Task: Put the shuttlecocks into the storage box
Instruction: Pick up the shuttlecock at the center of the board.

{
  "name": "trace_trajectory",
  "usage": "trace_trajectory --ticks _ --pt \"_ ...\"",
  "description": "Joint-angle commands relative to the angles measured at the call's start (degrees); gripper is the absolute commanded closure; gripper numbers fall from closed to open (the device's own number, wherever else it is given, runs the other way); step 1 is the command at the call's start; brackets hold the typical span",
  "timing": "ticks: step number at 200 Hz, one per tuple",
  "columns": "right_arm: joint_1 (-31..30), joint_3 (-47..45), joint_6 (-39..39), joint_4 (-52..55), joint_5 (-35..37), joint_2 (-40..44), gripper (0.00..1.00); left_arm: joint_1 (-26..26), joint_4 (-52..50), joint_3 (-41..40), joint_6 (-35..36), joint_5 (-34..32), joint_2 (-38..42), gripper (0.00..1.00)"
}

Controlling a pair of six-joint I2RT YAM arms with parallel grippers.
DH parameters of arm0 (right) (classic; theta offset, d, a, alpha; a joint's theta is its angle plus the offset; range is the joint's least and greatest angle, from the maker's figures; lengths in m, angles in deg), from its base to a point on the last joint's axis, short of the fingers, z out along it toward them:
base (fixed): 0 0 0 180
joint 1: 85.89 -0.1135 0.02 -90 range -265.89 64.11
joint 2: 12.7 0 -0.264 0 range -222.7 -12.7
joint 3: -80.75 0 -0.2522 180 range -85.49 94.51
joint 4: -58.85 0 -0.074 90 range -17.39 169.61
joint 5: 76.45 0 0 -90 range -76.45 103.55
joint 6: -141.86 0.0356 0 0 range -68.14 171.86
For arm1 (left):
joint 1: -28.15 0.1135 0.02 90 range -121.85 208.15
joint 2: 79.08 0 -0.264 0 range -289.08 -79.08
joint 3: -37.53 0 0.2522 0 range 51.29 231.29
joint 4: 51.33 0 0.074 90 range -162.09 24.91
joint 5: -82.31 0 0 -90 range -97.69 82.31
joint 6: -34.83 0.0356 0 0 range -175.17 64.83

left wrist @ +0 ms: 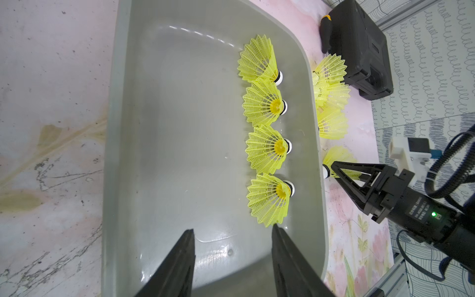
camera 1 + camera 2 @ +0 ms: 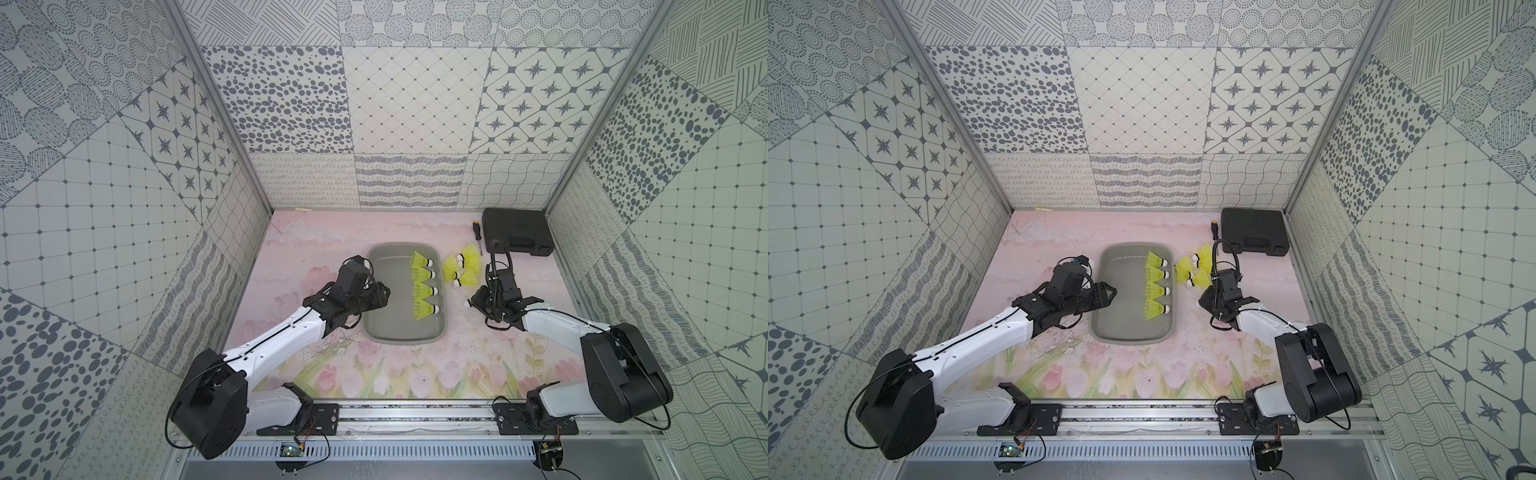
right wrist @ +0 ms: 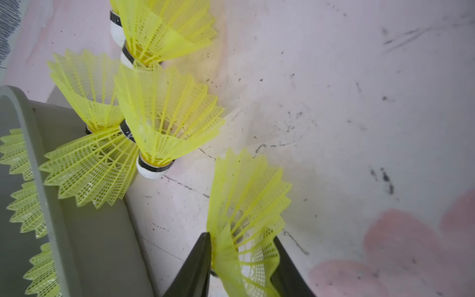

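Observation:
The grey storage box (image 2: 395, 274) lies mid-table, with several yellow-green shuttlecocks (image 2: 424, 291) in a column along its right side, white tips pointing right. A cluster of several more shuttlecocks (image 2: 467, 259) lies on the mat just right of the box. My right gripper (image 3: 241, 236) is shut on one shuttlecock (image 3: 246, 200) low over the mat beside the box's right wall (image 3: 97, 231), its skirt squeezed between the fingers. In both top views only its white tip (image 2: 469, 304) shows. My left gripper (image 1: 232, 228) hovers open and empty over the box's left part (image 1: 180, 128).
A black hard case (image 2: 517, 230) sits at the back right corner, with a screwdriver (image 2: 476, 235) lying just left of it. Patterned walls close in the pink floral mat on three sides. The arms' rail runs along the front edge.

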Motion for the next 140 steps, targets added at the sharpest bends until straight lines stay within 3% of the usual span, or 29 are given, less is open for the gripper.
trace_trajectory --ticks 1,41,56,89,140 --pt "1.7 1.2 -9.5 6.6 -2.8 1.2 0.63 0.6 1.0 -0.2 1.3 1.1 0.0 0.49" --pt "3.2 4.8 -14.7 12.6 -3.0 -0.6 0.56 0.6 1.2 -0.3 1.0 1.4 -0.2 0.49" --pt "3.2 5.1 -14.4 13.1 -2.2 -0.2 0.44 0.6 1.1 -0.1 1.0 1.5 -0.1 0.49" --pt "3.2 3.4 -12.3 11.8 -3.9 2.5 0.31 0.5 0.9 -0.1 1.1 1.5 -0.1 0.49" --pt "2.3 -0.7 -8.9 8.5 -5.0 3.7 0.32 0.6 1.6 -0.1 1.0 2.1 -0.6 0.49"
